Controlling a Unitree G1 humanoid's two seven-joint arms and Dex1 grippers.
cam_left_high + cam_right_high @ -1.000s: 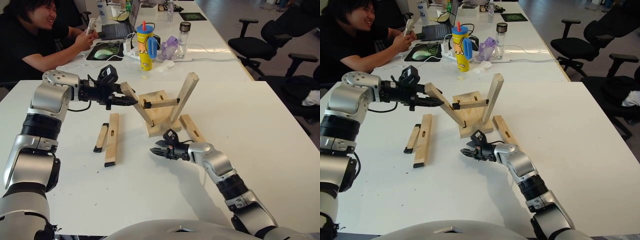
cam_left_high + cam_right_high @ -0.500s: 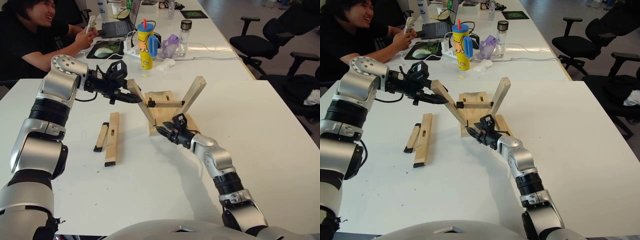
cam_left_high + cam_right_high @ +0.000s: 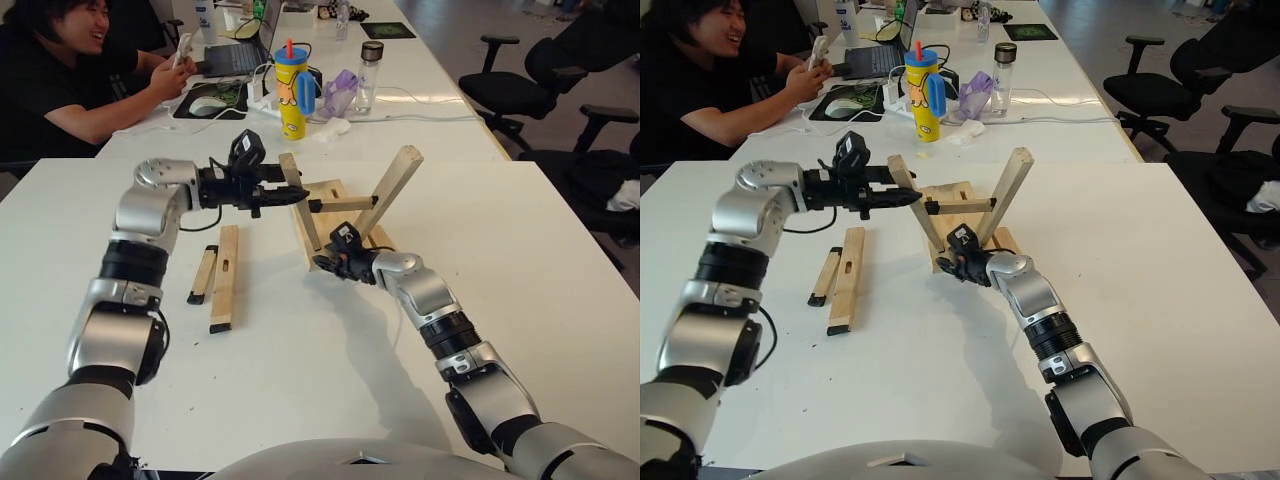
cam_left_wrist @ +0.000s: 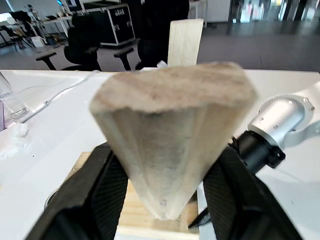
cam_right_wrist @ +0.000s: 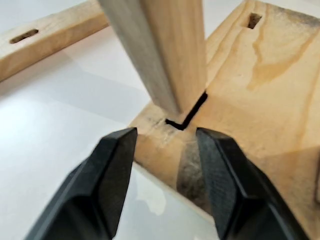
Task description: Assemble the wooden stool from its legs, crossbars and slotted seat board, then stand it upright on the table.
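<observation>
Wooden leg [image 3: 303,212] — clamped in left gripper [image 3: 286,197] | right gripper [image 5: 165,140] apart, at seat board [image 5: 250,75]

No legible text, numbers or signs found. The yellow cup [image 3: 291,100], on the table beyond the seat board [image 5: 260,85], bears a printed picture; any lettering is too small to read.

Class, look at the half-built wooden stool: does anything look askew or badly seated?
Yes. The pale wooden leg shut in the left tool leans, and its foot sits crooked in the flat wooden seat board's slot, leaving a dark gap beside the open right tool.
</observation>
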